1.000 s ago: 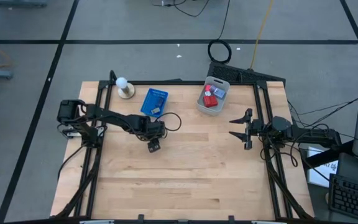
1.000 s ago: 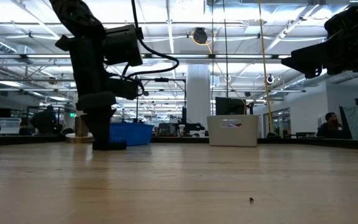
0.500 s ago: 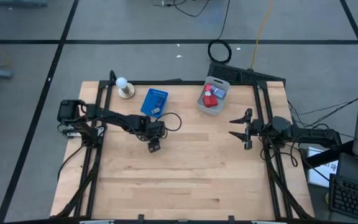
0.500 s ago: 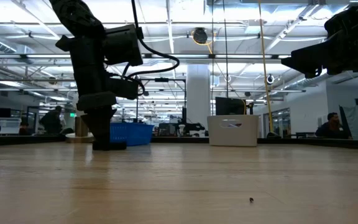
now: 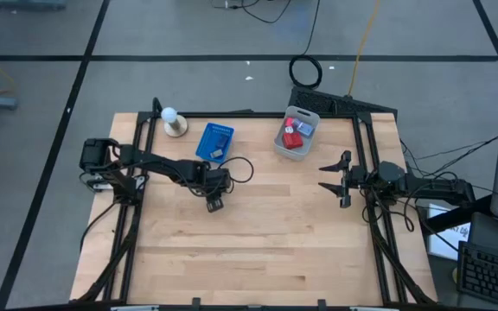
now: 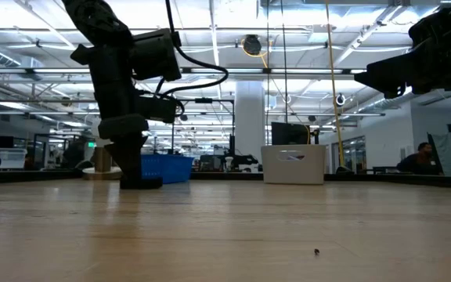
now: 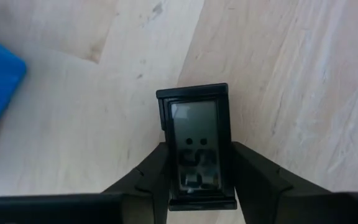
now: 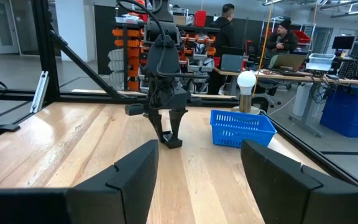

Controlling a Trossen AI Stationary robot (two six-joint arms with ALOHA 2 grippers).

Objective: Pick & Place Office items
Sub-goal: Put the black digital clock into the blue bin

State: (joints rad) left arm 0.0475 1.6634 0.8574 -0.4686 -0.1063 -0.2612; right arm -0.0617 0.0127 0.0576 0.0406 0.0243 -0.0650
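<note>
A small black rectangle with a grey screen (image 7: pixel 196 146) lies flat on the wooden table, screen up; it also shows under the left arm (image 5: pixel 214 205). My left gripper (image 7: pixel 197 180) points down over it, near the table's middle left, its fingers against the rectangle's two long sides. A grey bin (image 5: pixel 296 134) at the far middle holds red blocks (image 5: pixel 290 139) and small pale bits. My right gripper (image 5: pixel 333 178) hangs open above the table's right side, with nothing between its fingers (image 8: pixel 129 180). My left gripper pinches the black rectangle by its two long sides (image 7: pixel 166 168), beside the lower half of the screen, between its two fingers (image 7: pixel 146 177). The fingers come from above, pointing down, and lie across it. The rectangle rests flat on the table.
A blue mesh tray (image 5: pixel 215 142) lies just beyond the left gripper, toward the far edge. A white ball on a round base (image 5: pixel 173 121) stands at the far left. Black frame rails (image 5: pixel 372 164) run along both table sides. Bare wood (image 5: pixel 266 233) fills the near half.
</note>
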